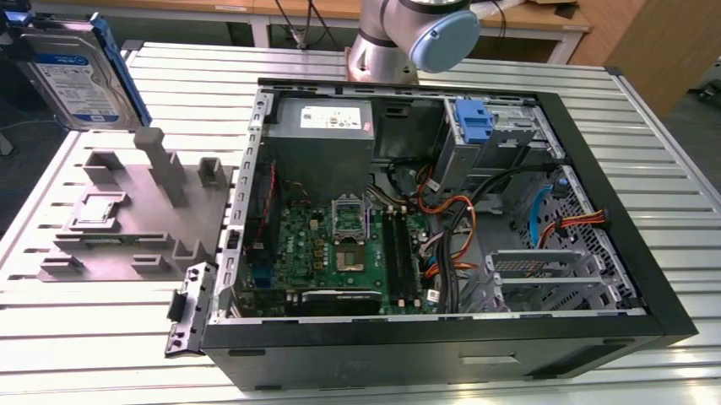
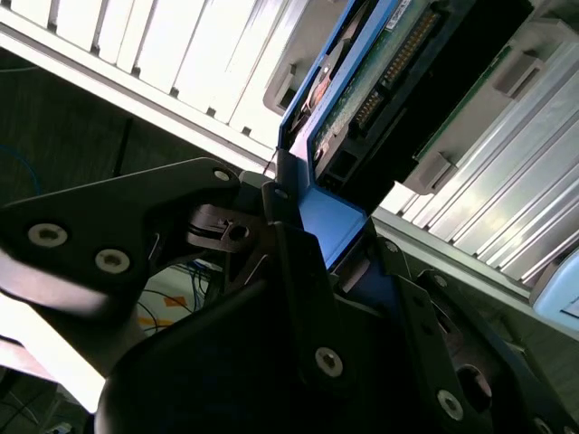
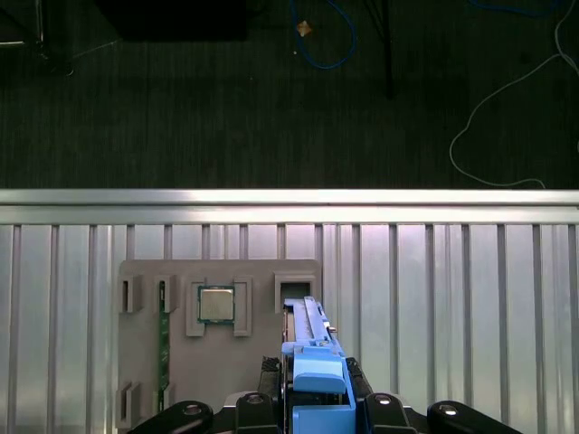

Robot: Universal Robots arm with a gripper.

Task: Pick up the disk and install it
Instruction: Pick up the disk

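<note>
One disk (image 1: pixel 77 80), silver with a white-and-blue label and a blue frame, was held in the air at the exterior view's far left. It stood on edge, slightly tilted, above the grey holder block (image 1: pixel 130 215) and near that block's tallest post.

One gripper (image 2: pixel 333 231), black. Its fingers (image 2: pixel 298 262) were clamped from both sides on the blue frame at one end of the disk (image 2: pixel 362 90). The second wrist view showed the disk's green circuit board and connector pins. In the first wrist view the gripper (image 3: pixel 317 398) held the disk (image 3: pixel 308 334) edge-on over the holder block (image 3: pixel 226 371), close to an open slot.

One holder block, grey, lay on the table (image 1: pixel 90 354) just beside the computer case (image 1: pixel 631 278), on the exterior view's left. In the first wrist view it carried:
- one processor chip (image 3: pixel 216 305), flat in a square pocket;
- one green memory stick (image 3: pixel 164 330), on edge in a narrow slot.

One computer case, black, lay on its side with the panel off. Inside were:
- a green motherboard (image 1: pixel 338 245);
- a grey power supply (image 1: pixel 327 126);
- orange cables (image 1: pixel 451 228);
- a blue bracket (image 1: pixel 475 118) fixed in the metal drive bay at the far side.

One table of silver slats (image 3: pixel 452 298) bore the case and the block.

One arm (image 1: pixel 411 34), grey with a pale blue cap, rose behind the case.

One dark floor (image 3: pixel 181 108) lay beyond the table edge, with a blue cable (image 3: pixel 326 45) loose on it.
</note>
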